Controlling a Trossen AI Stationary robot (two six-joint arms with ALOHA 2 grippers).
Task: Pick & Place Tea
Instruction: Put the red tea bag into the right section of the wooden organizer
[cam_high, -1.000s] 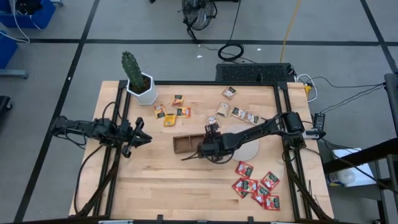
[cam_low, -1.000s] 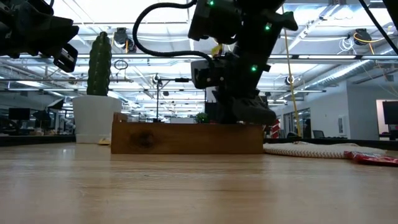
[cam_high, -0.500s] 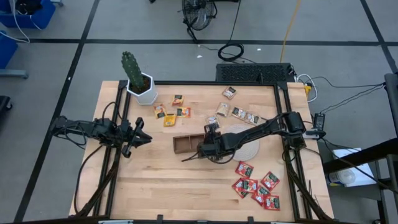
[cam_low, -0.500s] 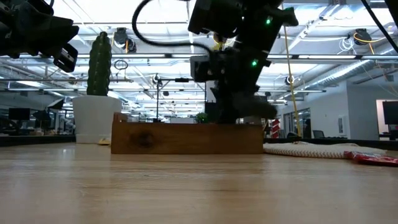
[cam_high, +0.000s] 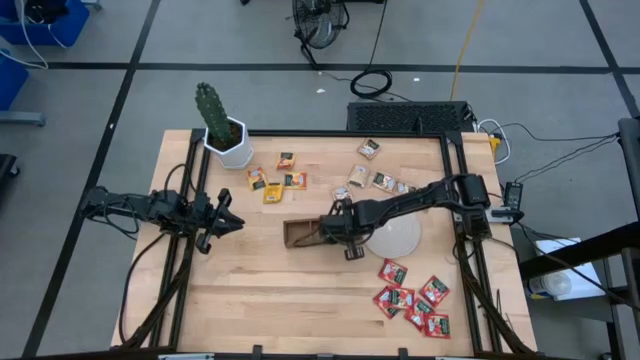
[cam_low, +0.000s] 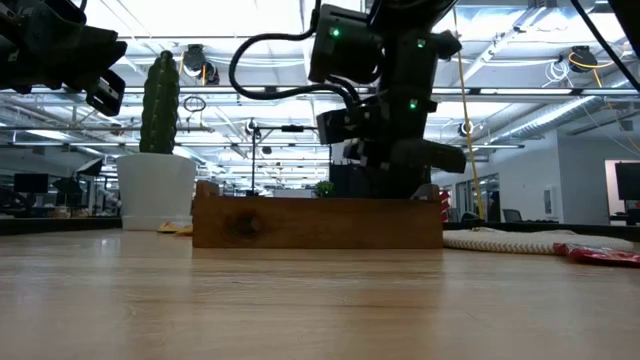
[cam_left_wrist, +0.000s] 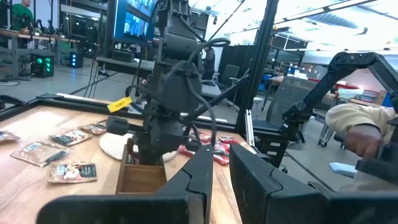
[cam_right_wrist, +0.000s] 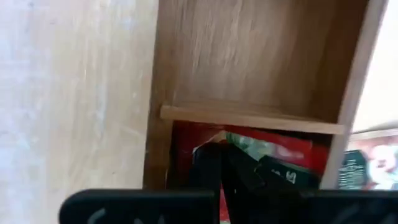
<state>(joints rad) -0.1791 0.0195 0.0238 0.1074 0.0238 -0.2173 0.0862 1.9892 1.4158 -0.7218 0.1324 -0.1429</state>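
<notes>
The brown wooden tray (cam_high: 303, 233) lies mid-table. My right gripper (cam_right_wrist: 224, 167) is shut and points steeply down into a tray compartment that holds a red tea sachet (cam_right_wrist: 292, 152); the compartment beyond it (cam_right_wrist: 249, 56) is bare wood. More tea lies flat on the table: yellow-orange sachets (cam_high: 271, 182) at the far left, tan ones (cam_high: 385, 181) at the far right, red ones (cam_high: 411, 301) at the near right. My left gripper (cam_left_wrist: 222, 180) waits at the table's left edge, level, with a narrow gap between its fingers and nothing in it. My right gripper reaches from above into the tray compartment on the disc's side, its shut fingers (cam_right_wrist: 208, 163) over the red sachet's edge (cam_right_wrist: 186, 140). The fingers hide their own tips, so I cannot tell whether they press on the sachet or on the tray's floor.
A round whitish disc (cam_high: 397, 240) lies just right of the tray. A cactus in a white pot (cam_high: 228, 138) stands at the far left corner. Black frame rails (cam_high: 460, 170) run along the table's sides. A person's arm (cam_left_wrist: 364, 121) shows beyond the table.
My right gripper has swung its wrist and shifted a little toward the near edge, staying shut inside the tray. The tray has slid a short way toward the table's right and turned slightly on the tabletop.
</notes>
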